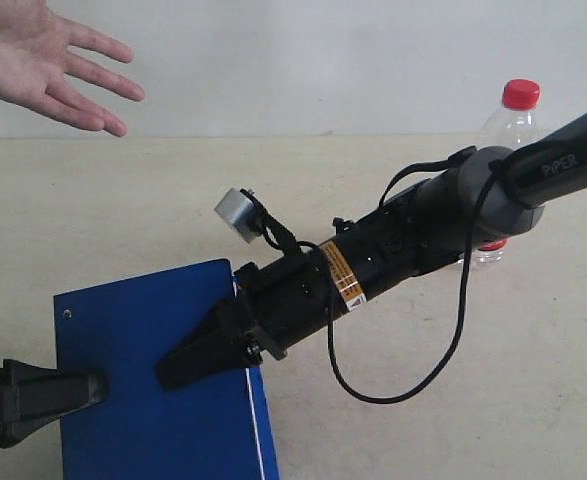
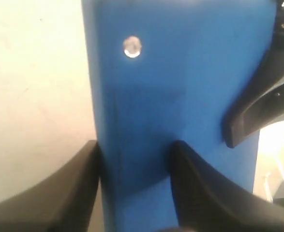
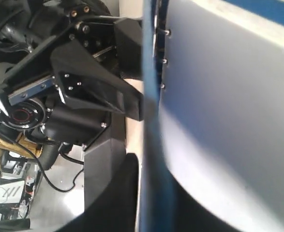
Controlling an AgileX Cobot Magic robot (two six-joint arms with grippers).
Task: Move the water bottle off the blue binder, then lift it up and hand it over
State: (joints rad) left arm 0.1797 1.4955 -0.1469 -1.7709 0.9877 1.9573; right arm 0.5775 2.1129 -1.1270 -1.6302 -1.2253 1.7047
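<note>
The blue binder (image 1: 143,330) is held at both sides and sits at the front left. My left gripper (image 1: 93,390) reaches in from the left, one finger lying over the blue face. In the left wrist view its fingers (image 2: 134,154) press a strip of the binder (image 2: 180,72) along one edge, below a silver rivet (image 2: 132,47). My right gripper (image 1: 173,370) is shut on the opposite edge. The right wrist view shows that edge (image 3: 154,121) end-on between its fingers (image 3: 151,193). The water bottle (image 1: 508,125) stands upright off the binder at the back right, half hidden by the right arm.
An open human hand (image 1: 43,60) hovers palm-out at the upper left. The right arm (image 1: 443,210) and its looping black cable (image 1: 393,398) cross the middle of the beige table (image 1: 123,210). The left gripper's body (image 3: 98,87) shows in the right wrist view.
</note>
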